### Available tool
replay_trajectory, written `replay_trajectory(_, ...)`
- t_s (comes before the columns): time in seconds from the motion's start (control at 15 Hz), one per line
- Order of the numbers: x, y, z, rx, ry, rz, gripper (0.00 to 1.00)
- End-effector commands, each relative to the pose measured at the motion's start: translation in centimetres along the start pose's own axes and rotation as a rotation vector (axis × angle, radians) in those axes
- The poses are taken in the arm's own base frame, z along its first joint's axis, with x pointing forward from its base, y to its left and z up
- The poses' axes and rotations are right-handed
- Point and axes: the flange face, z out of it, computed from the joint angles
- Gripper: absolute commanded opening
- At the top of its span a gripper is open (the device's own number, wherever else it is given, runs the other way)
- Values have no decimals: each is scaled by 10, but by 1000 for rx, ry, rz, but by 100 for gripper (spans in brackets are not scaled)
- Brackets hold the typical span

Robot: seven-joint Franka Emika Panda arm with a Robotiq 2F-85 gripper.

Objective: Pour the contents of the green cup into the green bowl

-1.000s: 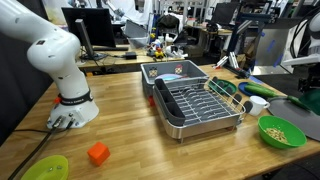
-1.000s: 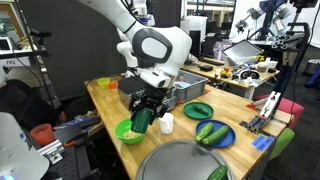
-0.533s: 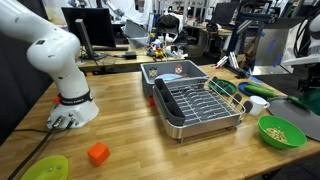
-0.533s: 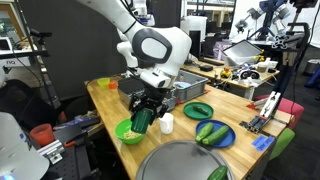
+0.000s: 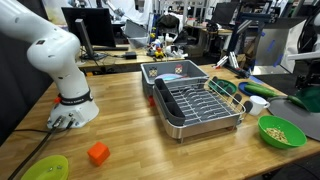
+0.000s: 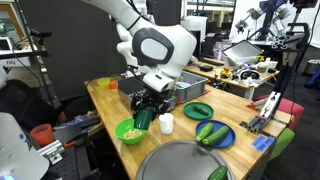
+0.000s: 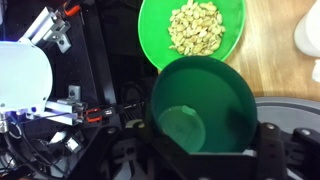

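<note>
Risk lies in the set-down: my gripper (image 6: 146, 110) is clamped on the green cup (image 7: 200, 110), which looks empty and hangs just beside the green bowl (image 7: 192, 30) full of pieces. I judge a careless swing could clip the bowl's rim or topple the white cup (image 6: 166, 124).

Wrist view's top edge crops the green bowl (image 7: 152, 40), its right edge a white cup (image 7: 310, 30).

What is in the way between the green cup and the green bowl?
Nothing that shows. The cup hangs right beside the bowl, with no other thing between them. The white cup stands off to the side, not in the path.
</note>
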Motion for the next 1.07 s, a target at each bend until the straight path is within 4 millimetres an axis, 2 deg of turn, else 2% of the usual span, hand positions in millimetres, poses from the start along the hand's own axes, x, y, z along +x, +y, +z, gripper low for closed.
replay_trajectory(0.0,38,-1,-13,76,-178,-46,52)
replay_trajectory(0.27,81,-8,-20,188,-361,-89,52)
replay_trajectory(0.4,90,-19,-20,211,-412,-113,52)
replay_trajectory(0.67,92,-42,-18,177,-412,-141,52)
replay_trajectory(0.73,90,-34,-16,203,-393,-117,77)
replay_trajectory(1.0,90,-42,-16,185,-398,-124,77)
